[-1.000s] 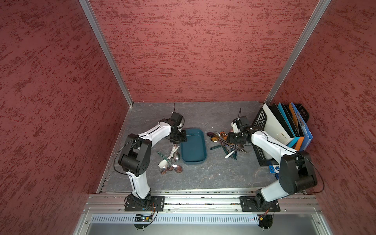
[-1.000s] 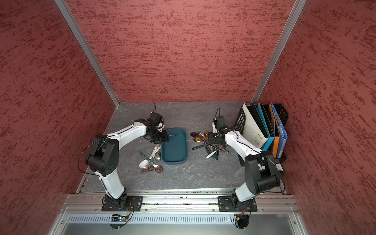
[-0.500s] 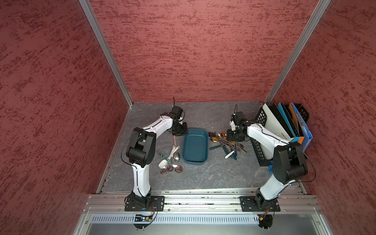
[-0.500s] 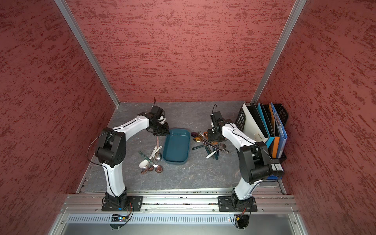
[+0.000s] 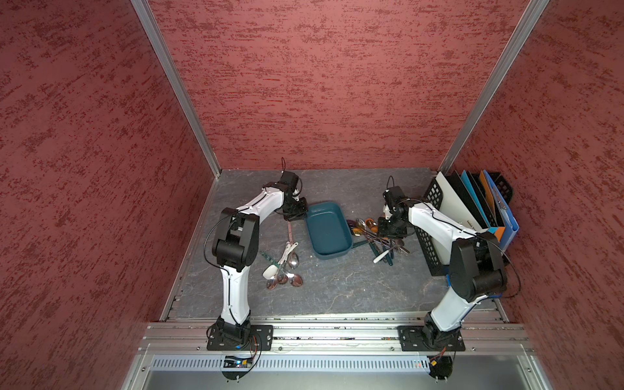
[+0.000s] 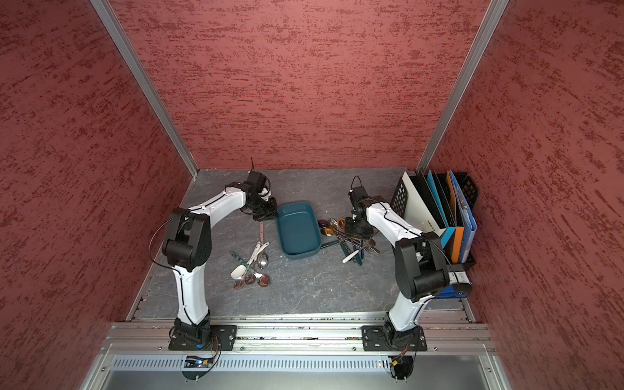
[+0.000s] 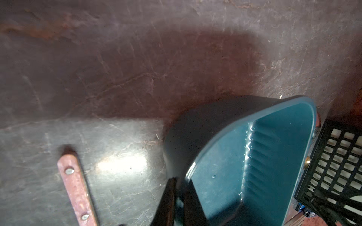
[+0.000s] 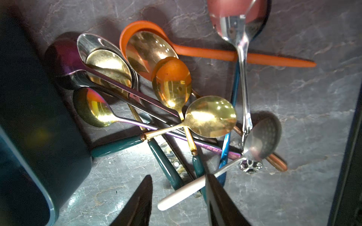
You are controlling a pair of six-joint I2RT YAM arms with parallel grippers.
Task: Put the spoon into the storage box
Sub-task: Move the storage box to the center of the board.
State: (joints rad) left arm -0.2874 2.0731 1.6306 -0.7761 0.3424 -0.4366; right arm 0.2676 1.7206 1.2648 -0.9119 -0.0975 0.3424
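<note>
Looking down, in both top views, on a grey stone-patterned tabletop (image 5: 337, 290) boxed in by red textured walls, with two white and black arms reaching inward from a metal rail at the near edge. Sitting near the middle, between the arms, the storage box (image 5: 329, 233) (image 6: 299, 233), a shallow dark teal tray with rounded corners. Gripping its far corner on the left arm's side, the left tool (image 5: 296, 212). From the left wrist view, the left tool (image 7: 180, 184) pressed together on the box's wall, one black finger inside the rim and one outside. Lying just beside that tool, a pink riveted handle (image 7: 75, 184), pointing toward the left pile of spoons (image 5: 283, 266) nearer the rail. Hanging over the right pile of spoons (image 5: 376, 236), just beside the box's opposite long side, the right tool (image 5: 391, 226). From the right wrist view, the right tool (image 8: 179, 177) spread apart, with gold, silver, orange and teal-handled spoons tangled beyond it. Crossing the gap between its fingers (image 8: 219, 199), a white-handled spoon (image 8: 182, 192), its handle reaching up to one finger, contact unclear. Every visible spoon lying on the tabletop, outside the box. Standing against the right-hand wall, behind the right arm, a black mesh file rack (image 5: 434, 243) holding upright folders in white, black, blue and orange
</note>
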